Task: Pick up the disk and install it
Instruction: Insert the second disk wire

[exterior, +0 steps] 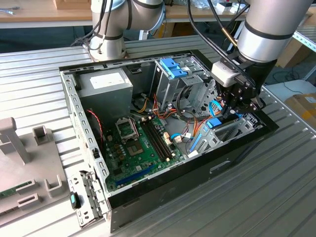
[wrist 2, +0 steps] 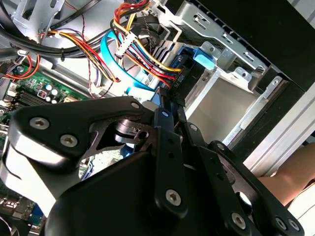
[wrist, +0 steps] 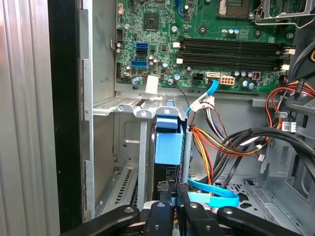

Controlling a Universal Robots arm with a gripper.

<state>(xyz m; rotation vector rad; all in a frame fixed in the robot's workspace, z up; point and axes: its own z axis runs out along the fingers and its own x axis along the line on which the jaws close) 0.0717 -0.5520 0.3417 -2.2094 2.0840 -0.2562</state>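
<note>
The disk (exterior: pixel 214 123) stands on edge in the low metal bay (exterior: pixel 236 129) at the corner of the open computer case on the exterior view's right. Its light-blue carrier (wrist: pixel 167 143) shows between the bay's rails in the first wrist view. The second wrist view shows the blue tab (wrist 2: pixel 203 58). My gripper (exterior: pixel 232 109) reaches down into that corner right over the disk. Its fingers (wrist: pixel 163 192) are drawn together, and the gripper (wrist 2: pixel 165 101) tips rest at the disk's dark near end. Something thin is held between them.
Red, yellow and orange cables (wrist: pixel 216 142) and a blue flat cable (wrist 2: pixel 110 59) run close beside the bay. The motherboard (exterior: pixel 138 143), the grey power supply (exterior: pixel 106 86) and a tall drive cage (exterior: pixel 173 74) occupy the rest of the case. Grey fixtures (exterior: pixel 19 143) stand at the exterior view's left.
</note>
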